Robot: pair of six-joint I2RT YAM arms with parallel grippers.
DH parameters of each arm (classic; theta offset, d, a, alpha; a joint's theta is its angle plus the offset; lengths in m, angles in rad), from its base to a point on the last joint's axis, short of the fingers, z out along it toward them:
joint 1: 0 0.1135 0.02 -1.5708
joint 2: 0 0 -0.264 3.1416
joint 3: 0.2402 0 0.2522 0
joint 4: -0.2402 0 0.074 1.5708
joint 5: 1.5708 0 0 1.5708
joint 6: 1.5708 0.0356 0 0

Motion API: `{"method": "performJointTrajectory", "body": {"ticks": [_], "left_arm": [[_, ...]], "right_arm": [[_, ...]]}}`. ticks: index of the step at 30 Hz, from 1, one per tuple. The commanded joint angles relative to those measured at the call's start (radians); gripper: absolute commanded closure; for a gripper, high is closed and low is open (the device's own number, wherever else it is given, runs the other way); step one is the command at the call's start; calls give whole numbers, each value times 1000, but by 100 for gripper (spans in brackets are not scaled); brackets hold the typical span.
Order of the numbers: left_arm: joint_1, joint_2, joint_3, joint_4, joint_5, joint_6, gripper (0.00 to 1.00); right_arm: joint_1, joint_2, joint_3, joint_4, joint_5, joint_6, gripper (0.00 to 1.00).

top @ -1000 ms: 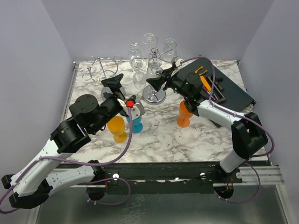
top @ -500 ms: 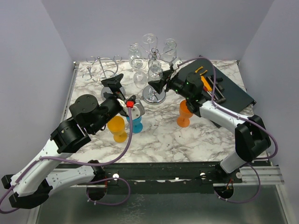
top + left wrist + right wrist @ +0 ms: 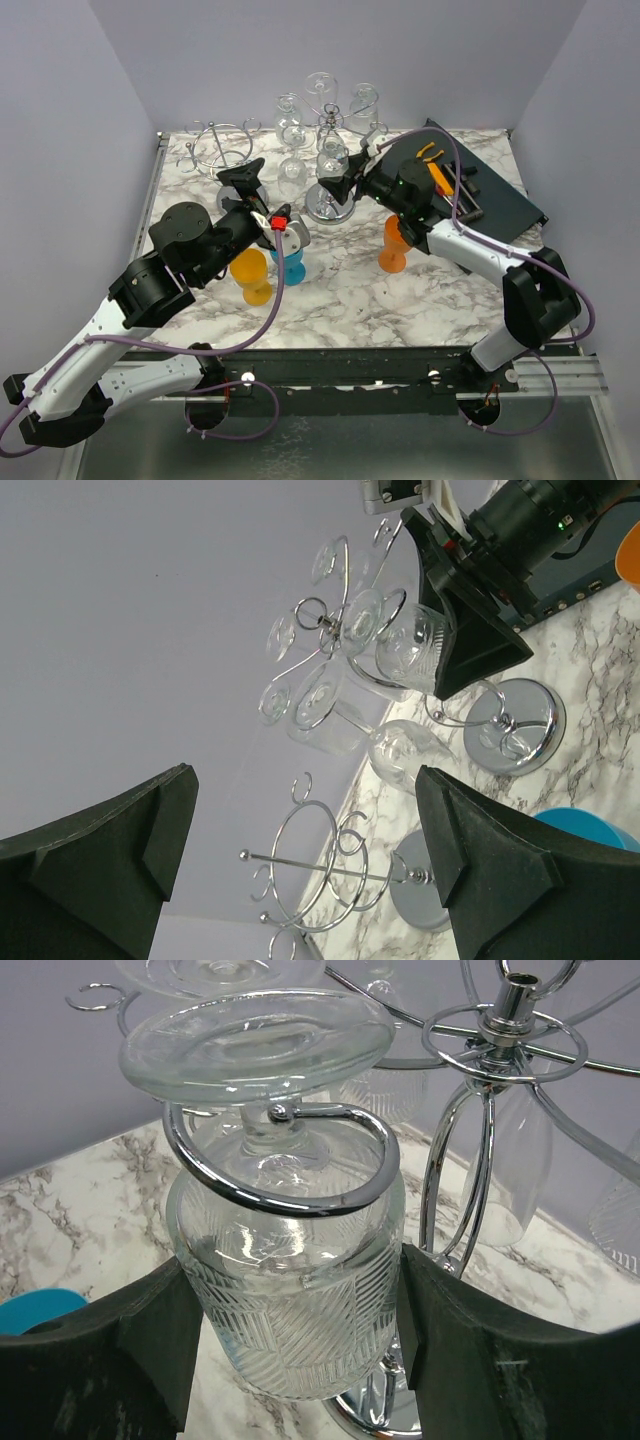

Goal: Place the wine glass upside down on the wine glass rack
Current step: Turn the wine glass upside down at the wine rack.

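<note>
Right hand (image 3: 335, 178), gripping the upturned wine glass (image 3: 290, 1270), has lowered slightly, seating the stem in the rack hook (image 3: 280, 1203).

An orange goblet (image 3: 394, 245) stands upright on the marble table (image 3: 340, 300), near a dark board (image 3: 505, 200) carrying orange-handled tools (image 3: 432, 165). A yellow goblet (image 3: 250, 275) and a blue goblet (image 3: 290, 266) stand just beside each other. 1 empty wire rack (image 3: 222, 145) sits back left.
</note>
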Motion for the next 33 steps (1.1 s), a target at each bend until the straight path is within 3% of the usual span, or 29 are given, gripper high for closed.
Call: {"method": "performJointTrajectory", "body": {"ticks": [1,11,22,28,33], "left_arm": [[-3,1,2,-6,-5,7,1],[-3,-2,2,-8,-11,6,1],[-3,-14,-2,-8,-16,6,1],[-3,-19,-13,-8,-14,3,1],[-3,-17,-15,-8,-14,1,1]], "right_arm": [[7,-59,-29,113,8,-21,99],[4,-95,-127,254,81,72,100],[-10,-64,-141,272,108,136,99],[-12,-32,-134,222,78,133,52],[-12,-23,-149,208,90,136,28]]}}
